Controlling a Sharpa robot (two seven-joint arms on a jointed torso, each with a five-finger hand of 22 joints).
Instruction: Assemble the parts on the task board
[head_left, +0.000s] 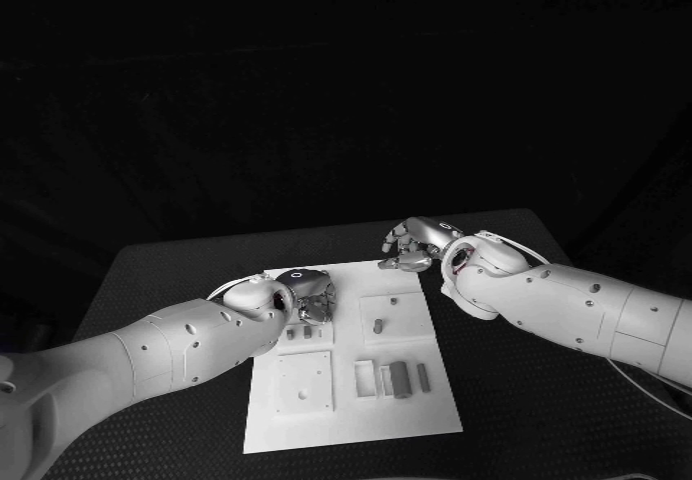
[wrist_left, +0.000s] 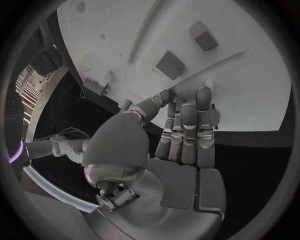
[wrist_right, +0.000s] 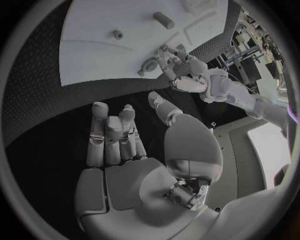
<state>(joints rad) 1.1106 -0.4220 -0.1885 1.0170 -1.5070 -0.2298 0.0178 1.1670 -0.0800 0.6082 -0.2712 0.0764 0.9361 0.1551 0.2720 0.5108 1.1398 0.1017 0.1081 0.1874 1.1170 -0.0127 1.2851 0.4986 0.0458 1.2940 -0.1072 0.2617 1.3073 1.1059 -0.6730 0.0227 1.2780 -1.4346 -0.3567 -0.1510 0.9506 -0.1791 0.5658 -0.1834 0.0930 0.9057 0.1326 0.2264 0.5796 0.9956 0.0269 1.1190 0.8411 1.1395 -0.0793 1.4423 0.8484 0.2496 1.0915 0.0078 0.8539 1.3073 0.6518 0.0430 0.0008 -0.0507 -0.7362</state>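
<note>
— white plate first: your task board (head_left: 346, 425) lies in the middle of the black table (head_left: 159, 265), long side going away from you. where are your hands on it?

— your left hand (head_left: 303, 295) is over the far left part of the board. in the left wrist view your fingers (wrist_left: 187, 130) lie straight and close side by side, tips reaching down at the white surface, and nothing is between them and the thumb. if the tips really touch the plate, i cannot tell.

— and the parts near this hand?

— two small parts (head_left: 299, 334) sit just beside it, on the near side. a flat square piece (head_left: 306, 381) lies nearer to you on the left. in the wrist view you see two grey blocks (wrist_left: 170, 65) further out on the board, apart from your fingertips.

— what about your right hand?

— your right hand (head_left: 414, 243) is at the far right corner of the board, mostly over the table. its fingers (wrist_right: 112, 135) are stretched out and a little apart, holding nothing, above black table surface. the board edge lies beyond the tips.

— which parts are close to it?

— a small upright peg (head_left: 376, 325) stands in the right middle of the board, nearer to you than the hand and apart from it. a thick grey cylinder and a narrow grey bar (head_left: 401, 379) lie side by side still nearer to you, well apart from both hands.
</note>
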